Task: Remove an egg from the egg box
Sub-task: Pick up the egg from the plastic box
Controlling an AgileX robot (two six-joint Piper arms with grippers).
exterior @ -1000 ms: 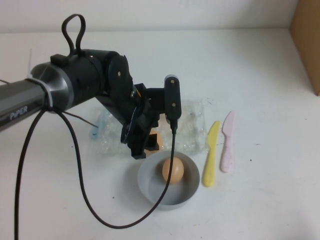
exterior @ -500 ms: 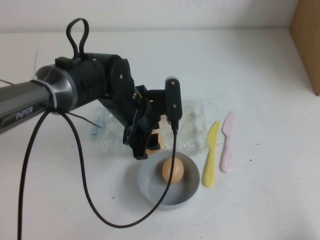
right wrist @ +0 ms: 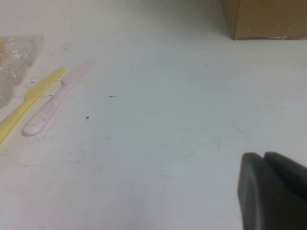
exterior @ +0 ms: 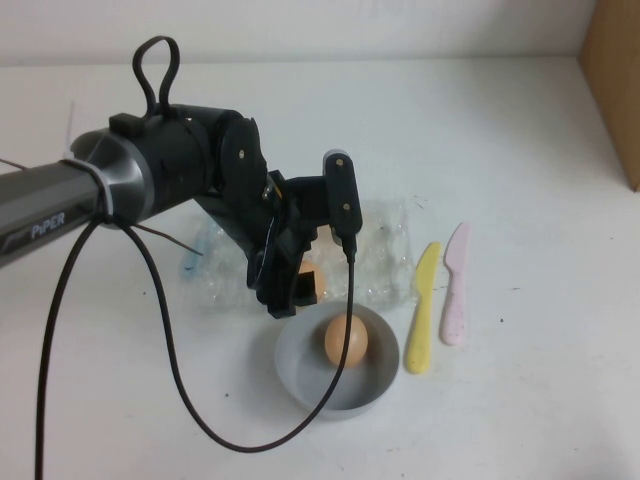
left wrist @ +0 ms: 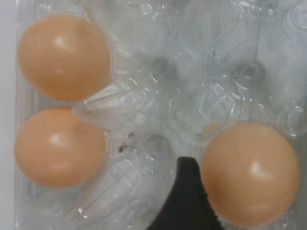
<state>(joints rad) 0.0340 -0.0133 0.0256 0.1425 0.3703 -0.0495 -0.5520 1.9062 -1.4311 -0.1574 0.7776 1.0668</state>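
Note:
The egg box (exterior: 385,250) is a clear crinkly tray in the middle of the table. My left gripper (exterior: 292,290) reaches down into its near edge, open. In the left wrist view one dark finger (left wrist: 184,201) touches the side of an egg (left wrist: 249,175) sitting in its cup; the other finger is out of frame. That egg shows in the high view (exterior: 306,283) too. Two more eggs (left wrist: 64,55) (left wrist: 60,146) sit in cups of the egg box (left wrist: 192,81). Another egg (exterior: 345,340) lies in the grey bowl (exterior: 300,372). My right gripper (right wrist: 273,191) is shut and empty over bare table.
A yellow plastic knife (exterior: 422,305) and a pink one (exterior: 455,283) lie right of the bowl and also show in the right wrist view (right wrist: 29,103) (right wrist: 57,98). A cardboard box (exterior: 615,80) stands at the far right. A black cable (exterior: 160,390) loops in front of the bowl.
My left arm has shifted slightly over the egg box and its gripper sits lower around the egg. The eggs, bowl and knives have not moved.

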